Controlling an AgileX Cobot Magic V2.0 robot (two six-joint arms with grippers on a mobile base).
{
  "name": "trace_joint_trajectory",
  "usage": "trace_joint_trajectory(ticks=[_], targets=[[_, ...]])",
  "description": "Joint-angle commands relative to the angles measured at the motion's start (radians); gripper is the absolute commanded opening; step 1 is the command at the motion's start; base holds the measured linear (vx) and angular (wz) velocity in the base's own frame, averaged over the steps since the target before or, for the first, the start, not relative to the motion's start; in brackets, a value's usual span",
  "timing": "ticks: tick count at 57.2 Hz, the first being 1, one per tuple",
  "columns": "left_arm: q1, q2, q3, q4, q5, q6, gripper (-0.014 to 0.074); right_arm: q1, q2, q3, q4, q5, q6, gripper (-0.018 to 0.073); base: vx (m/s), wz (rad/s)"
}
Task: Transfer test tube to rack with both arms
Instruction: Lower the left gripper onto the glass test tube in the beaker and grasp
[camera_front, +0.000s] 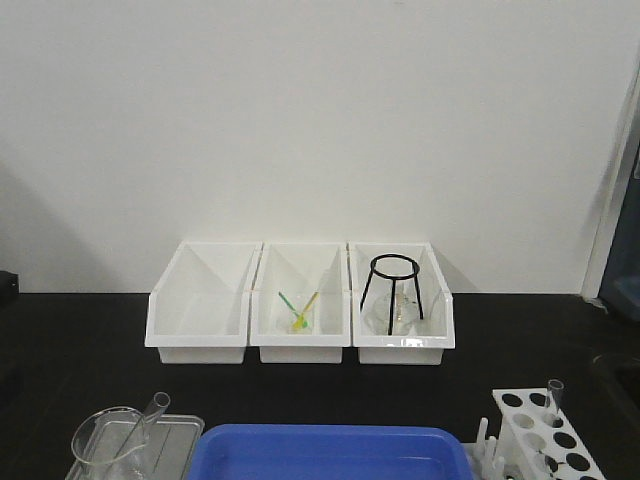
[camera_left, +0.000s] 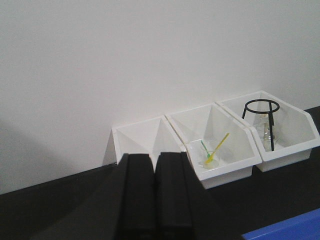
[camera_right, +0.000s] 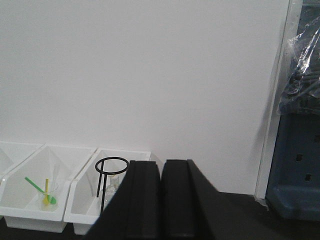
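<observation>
at the near left edge of the tabletop (camera_front: 70, 335), the test tube (camera_front: 155, 408) leaned in a clear beaker (camera_front: 100, 447), its upper end poking out above the rim. the rack (camera_front: 545, 435) stood well apart at the near right, with a blue tray (camera_front: 330, 450) between them. one other tube (camera_front: 553, 392) stood upright in a back hole of the rack, and the other holes in view looked free. the left claw (camera_left: 155, 200) had its two black fingers together on nothing, and the right claw (camera_right: 161, 200) was the same. both pointed toward the wall and the white bins (camera_front: 300, 352), not at the glassware. by that, the task looked to be at its start, with the pickup not yet made. the next move would call for the left claw to part, come down over the beaker and take the tube near its upper end. the grip should be light, since thin glass slips, and should leave room for a handover to the right claw.
</observation>
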Motion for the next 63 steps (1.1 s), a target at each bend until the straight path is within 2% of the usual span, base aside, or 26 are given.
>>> trace_joint_trajectory(ticks=[1, 11, 17, 20, 27, 31, 37, 45, 55, 63], targets=[[0.002, -0.004, -0.037, -0.006, -0.097, 0.0, 0.0189, -0.005, -0.004, -0.039, -0.001, -0.076, -0.008, 0.0193, 0.0, 0.0], [0.002, -0.002, -0.037, 0.004, -0.091, 0.009, 0.0449, -0.005, -0.004, -0.039, -0.001, -0.035, -0.013, 0.0494, 0.0, 0.0], [0.002, -0.002, -0.037, 0.04, -0.111, 0.033, 0.0567, -0.005, -0.001, -0.039, -0.001, -0.037, -0.013, 0.0614, 0.0, 0.0], [0.002, -0.002, -0.037, 0.047, -0.129, 0.033, 0.0596, -0.005, -0.001, -0.039, 0.002, -0.048, -0.009, 0.0646, 0.0, 0.0], [0.002, -0.002, -0.037, 0.047, -0.199, -0.017, 0.0608, -0.005, -0.001, -0.039, 0.005, -0.066, 0.006, 0.0653, 0.0, 0.0], [0.002, 0.003, -0.033, 0.059, -0.202, -0.012, 0.0596, -0.005, -0.001, -0.03, 0.001, -0.067, -0.001, 0.0641, 0.0, 0.0], [0.001, 0.036, -0.001, 0.157, -0.196, 0.057, 0.0575, -0.005, 0.003, 0.01, -0.008, -0.098, -0.022, 0.0613, 0.0, 0.0], [-0.018, 0.111, 0.099, 0.242, -0.215, 0.057, 0.0553, -0.005, 0.003, 0.108, -0.009, -0.2, -0.024, 0.0565, 0.0, 0.0], [-0.038, 0.237, 0.223, 0.265, -0.336, 0.057, 0.0543, -0.005, 0.003, 0.206, -0.009, -0.286, -0.022, 0.0518, 0.0, 0.0], [-0.045, 0.369, 0.244, 0.265, -0.441, 0.058, 0.0543, -0.005, 0.003, 0.216, -0.009, -0.301, -0.022, 0.0505, 0.0, 0.0]])
